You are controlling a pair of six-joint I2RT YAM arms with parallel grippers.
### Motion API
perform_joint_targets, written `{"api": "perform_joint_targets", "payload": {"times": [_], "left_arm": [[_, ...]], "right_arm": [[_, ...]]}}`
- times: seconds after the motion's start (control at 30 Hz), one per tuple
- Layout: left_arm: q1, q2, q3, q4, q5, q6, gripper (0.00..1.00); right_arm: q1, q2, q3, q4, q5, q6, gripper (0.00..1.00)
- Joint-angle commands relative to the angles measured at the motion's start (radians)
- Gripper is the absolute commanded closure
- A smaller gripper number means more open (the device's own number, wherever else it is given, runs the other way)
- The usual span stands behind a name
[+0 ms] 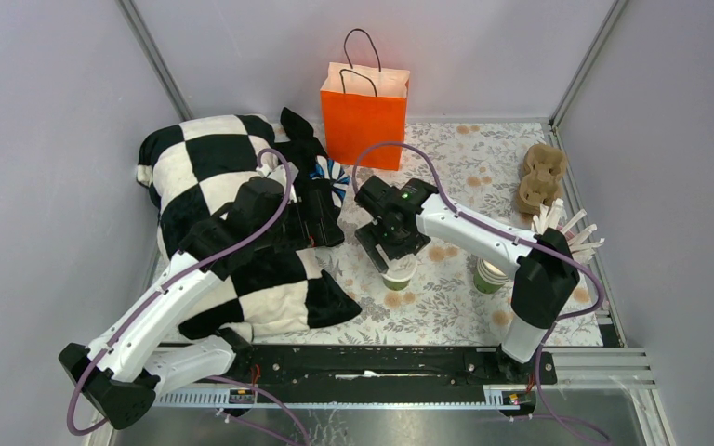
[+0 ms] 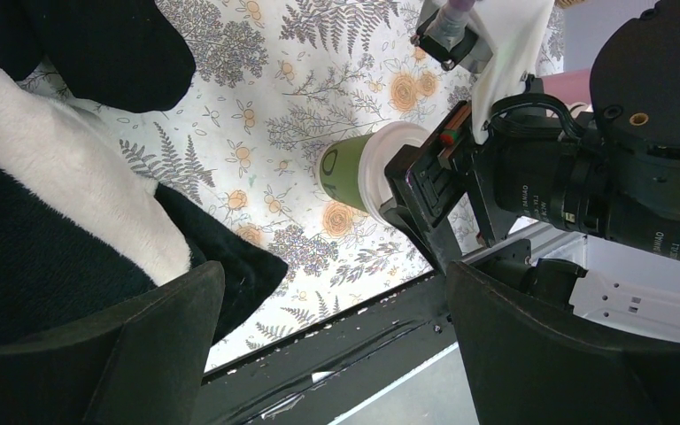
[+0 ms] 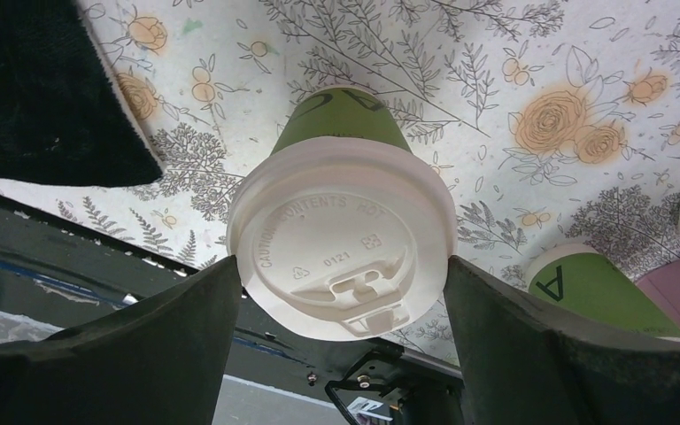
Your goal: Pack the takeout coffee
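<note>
The takeout coffee (image 1: pixel 400 272), a small green cup with a white lid, stands on the floral cloth in the middle. My right gripper (image 1: pixel 393 249) is down over it. In the right wrist view the lid (image 3: pixel 341 252) fills the gap between the two fingers (image 3: pixel 195 336), which are open. The cup also shows in the left wrist view (image 2: pixel 354 168). My left gripper (image 1: pixel 328 221) hovers just left of it, open and empty (image 2: pixel 332 279). An orange paper bag (image 1: pixel 364 116) stands open at the back.
A black-and-white checkered blanket (image 1: pixel 214 186) covers the left side under my left arm. A stack of lidless green cups (image 1: pixel 490 275) and a pink cup of white sticks (image 1: pixel 567 232) stand right of the coffee. A cardboard cup carrier (image 1: pixel 541 177) lies at the back right.
</note>
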Motion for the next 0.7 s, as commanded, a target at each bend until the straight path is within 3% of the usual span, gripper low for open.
{"api": "perform_joint_targets", "payload": {"times": [0.0,0.23,0.67], "left_arm": [[0.007,-0.009,0.04,0.025,-0.009,0.019,0.01],[0.008,0.003,0.051,0.026,-0.01,0.019,0.01],[0.013,0.034,0.064,0.042,0.002,0.032,0.01]], "right_arm": [[0.011,-0.019,0.006,-0.014,0.085,0.031,0.12],[-0.059,-0.066,-0.036,0.029,0.125,0.054,0.12],[-0.511,-0.137,-0.085,0.084,0.09,-0.051,0.12]]}}
